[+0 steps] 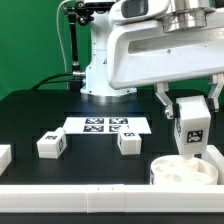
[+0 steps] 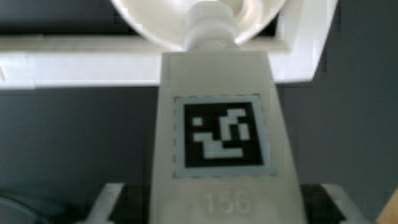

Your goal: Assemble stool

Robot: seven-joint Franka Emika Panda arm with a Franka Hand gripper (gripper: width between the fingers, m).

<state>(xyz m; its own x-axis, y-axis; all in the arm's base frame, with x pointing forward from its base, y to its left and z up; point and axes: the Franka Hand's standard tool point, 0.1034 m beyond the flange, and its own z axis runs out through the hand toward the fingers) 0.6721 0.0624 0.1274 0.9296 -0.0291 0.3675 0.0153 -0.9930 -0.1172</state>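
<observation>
My gripper [image 1: 190,104] is shut on a white stool leg [image 1: 192,128] and holds it upright by its upper end. The leg's lower end hangs just over the round white seat [image 1: 183,173] at the exterior view's front right. In the wrist view the held leg [image 2: 222,120] fills the middle with its square marker tag facing the camera. Its far end is just over the round seat [image 2: 187,18]. My gripper [image 2: 222,205] has a finger pressed on each side of the leg. Two more tagged legs [image 1: 51,145] [image 1: 128,143] lie loose on the black table.
The marker board [image 1: 108,125] lies flat behind the two loose legs. A plain white bar [image 1: 90,192] runs along the table's front edge, and another white piece [image 1: 4,155] sits at the exterior view's left edge. The robot's base [image 1: 100,70] stands at the back.
</observation>
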